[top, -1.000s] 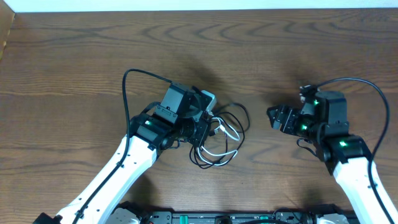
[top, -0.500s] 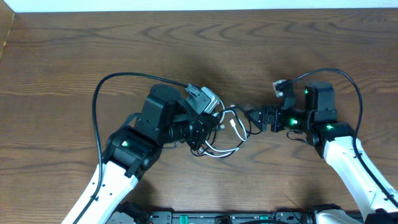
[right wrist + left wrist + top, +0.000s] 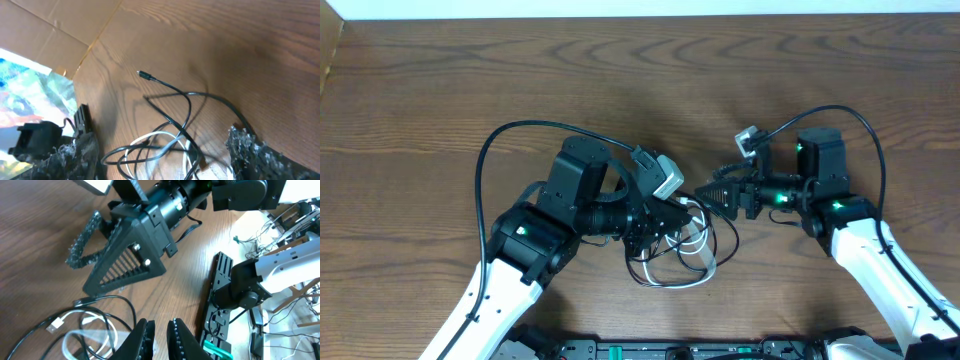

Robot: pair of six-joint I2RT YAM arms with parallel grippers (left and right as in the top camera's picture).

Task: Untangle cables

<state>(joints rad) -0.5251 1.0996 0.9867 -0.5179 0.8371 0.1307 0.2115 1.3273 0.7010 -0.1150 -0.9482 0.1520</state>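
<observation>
Overhead, the left gripper (image 3: 663,216) and right gripper (image 3: 716,193) meet almost nose to nose above the cables (image 3: 682,258), a loose knot of black loops and one white cord (image 3: 150,137) lying on the table (image 3: 440,100) just below them. The left jaws stand nearly pressed together; whether a strand sits between them cannot be told. The right jaws are spread wide with nothing in them. The risk, as it looks: the right fingers close on several strands at once, so a pull tightens the knot or drags the whole bundle, or the two grippers knock together. A second ago the right arm hung well apart from the tangle; it has since swung in beside it.
</observation>
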